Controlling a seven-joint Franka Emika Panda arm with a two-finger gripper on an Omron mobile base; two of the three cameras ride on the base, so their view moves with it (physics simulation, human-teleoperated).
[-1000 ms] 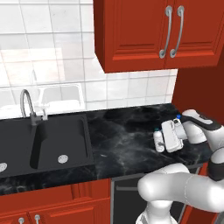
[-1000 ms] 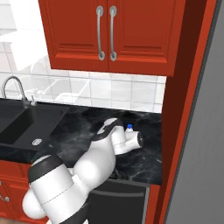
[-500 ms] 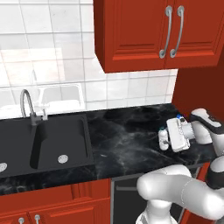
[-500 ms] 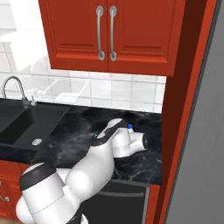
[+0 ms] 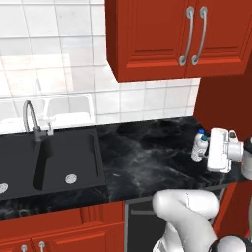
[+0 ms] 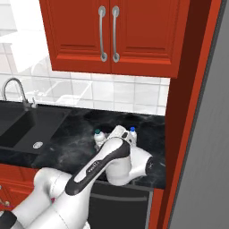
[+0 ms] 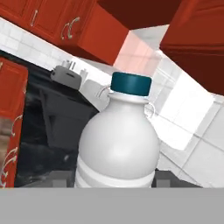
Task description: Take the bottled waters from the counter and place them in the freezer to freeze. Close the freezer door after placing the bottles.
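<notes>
Black marble table (image 5: pixel 147 157) under red cupboards. Fingers (image 7: pixel 114 181) are closed narrow on one bottled water (image 7: pixel 117 148), held up in the air off the table; the second bottle (image 6: pixel 98 137) stands just beside them (not yet touched). Freezer placing and door closing remain.

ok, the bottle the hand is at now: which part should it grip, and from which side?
Grip the ribbed body just under the shoulder, coming in level from the counter's front edge. The bottle is held up in the air, and its round sides give two opposite faces, while the dark teal cap and neck are too narrow. The gripper already sits that way, fingers on either side. The second bottle stands alongside.
</notes>
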